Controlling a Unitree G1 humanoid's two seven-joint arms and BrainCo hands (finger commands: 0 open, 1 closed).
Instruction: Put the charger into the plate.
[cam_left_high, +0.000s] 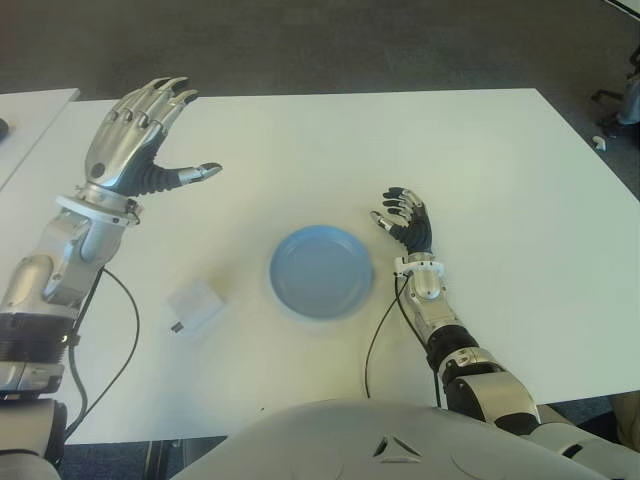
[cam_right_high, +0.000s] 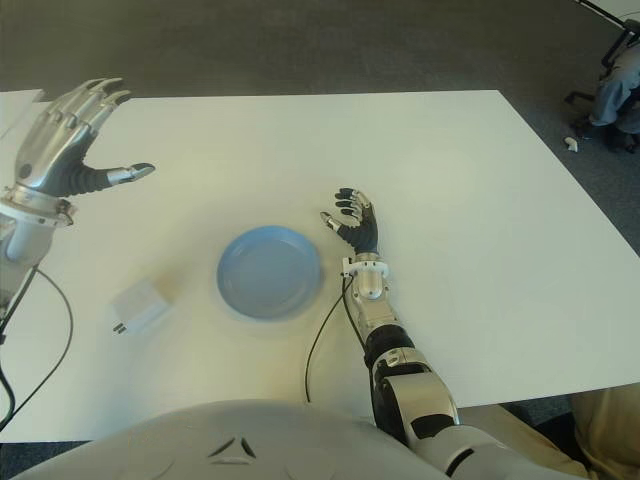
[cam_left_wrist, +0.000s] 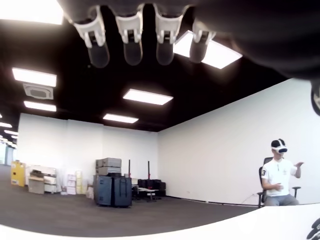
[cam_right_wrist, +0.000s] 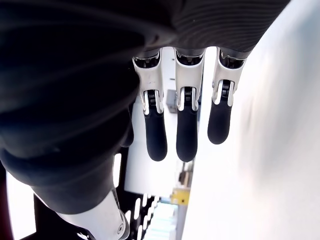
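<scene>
While charger (cam_left_high: 196, 305) lies beside plate (cam_left_high: 322, 271).

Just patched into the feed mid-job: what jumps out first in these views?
The left hand is raised over the table's far left part, fingers spread, holding nothing. A blue plate sits empty at the table's centre, and the white charger lies on the table to its left, untouched. The right hand shows just right of the plate, fingers open.
</scene>
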